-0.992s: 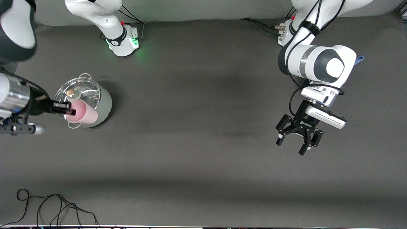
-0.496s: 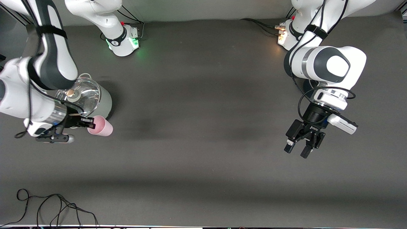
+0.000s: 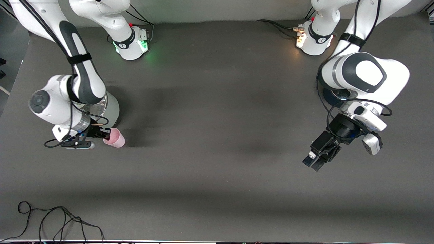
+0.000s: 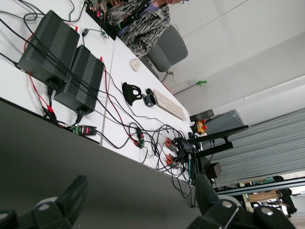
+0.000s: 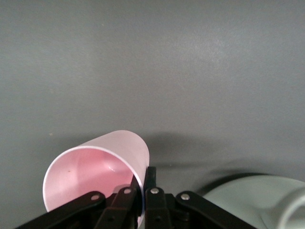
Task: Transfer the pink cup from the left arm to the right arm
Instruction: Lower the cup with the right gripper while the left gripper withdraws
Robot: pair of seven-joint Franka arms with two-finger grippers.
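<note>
The worktop (image 3: 217, 162) is a broad flat sheet of matte dark-grey material. Two glossy white jointed arms reach over it. The left arm (image 3: 364, 73) has a rounded white-and-dark joint shell and a white-grey wrist block; its black open-linkage left tool (image 3: 317, 160) hangs over bare worktop toward the left arm's end, fingers (image 4: 71, 200) spread wide apart and holding nothing. The right arm (image 3: 64, 98) has a shiny silver wrist and bends down over a pot (image 3: 112, 108), a rounded pale grey-green vessel with a clear glass lid, standing toward the right arm's end of the worktop. A thin black cable (image 3: 54, 217) lies in loose loops at the worktop's edge nearest the front camera. The right tool (image 3: 105, 135), slim and black, is clamped on the rim of the cup (image 3: 115, 139), one finger inside and one outside the wall. The cup is a small smooth pale-pink tapered tumbler, tipped on its side just beside the pot and over the worktop
</note>
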